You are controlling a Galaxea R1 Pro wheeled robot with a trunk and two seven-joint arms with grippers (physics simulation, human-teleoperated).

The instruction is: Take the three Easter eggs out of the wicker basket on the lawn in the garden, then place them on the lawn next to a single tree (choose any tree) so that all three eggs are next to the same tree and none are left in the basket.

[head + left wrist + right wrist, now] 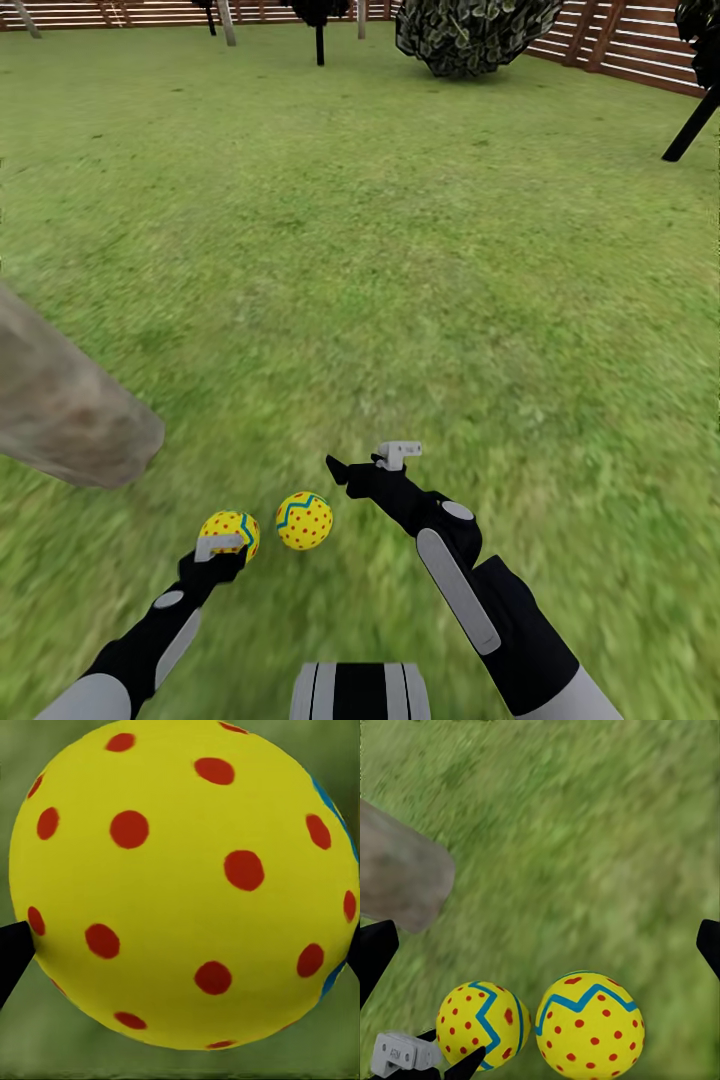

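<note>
Head view: left hand (222, 556) clamped on an egg (231, 527) beside the trunk (62, 410); second egg (304, 520) on the lawn (400, 280); right hand (372, 462) spread, empty.
Left wrist: held egg (180, 881) between fingers.
Right wrist: both eggs near trunk (397, 877).
Placing step, probably; next: lower, release.

Brown slat fence (640, 45) far back. Big dark bush (470, 35) near it. Thin dark trunks (320, 45) stand far back.
</note>
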